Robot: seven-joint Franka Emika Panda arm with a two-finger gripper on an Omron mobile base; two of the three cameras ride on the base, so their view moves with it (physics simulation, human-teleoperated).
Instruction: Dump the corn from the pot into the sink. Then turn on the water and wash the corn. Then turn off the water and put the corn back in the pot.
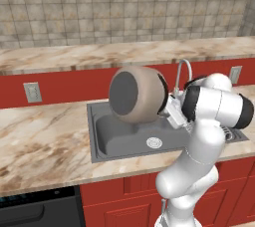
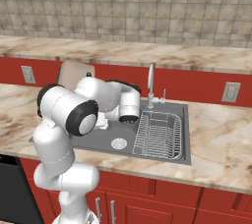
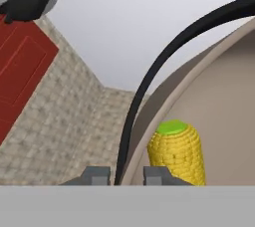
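The taupe pot (image 1: 137, 94) hangs tipped on its side above the sink (image 1: 122, 139), its grey base turned to the left. My gripper (image 1: 167, 108) holds it at its right side. In the hand view the gripper (image 3: 126, 175) is shut on the pot's dark loop handle (image 3: 149, 79). The yellow corn (image 3: 177, 152) lies inside the pot against its beige wall (image 3: 224, 101), just beyond my right fingertip (image 3: 157, 174). From the right base view a beige edge of the pot (image 2: 74, 73) shows behind my arm, over the sink (image 2: 186, 134).
A silver faucet (image 1: 184, 71) (image 2: 150, 86) rises behind the sink. A wire dish rack (image 2: 158, 134) fills the right basin, and a round drain (image 1: 154, 143) sits in the left one. Marble counter (image 1: 40, 136) runs both sides, with a raised ledge behind.
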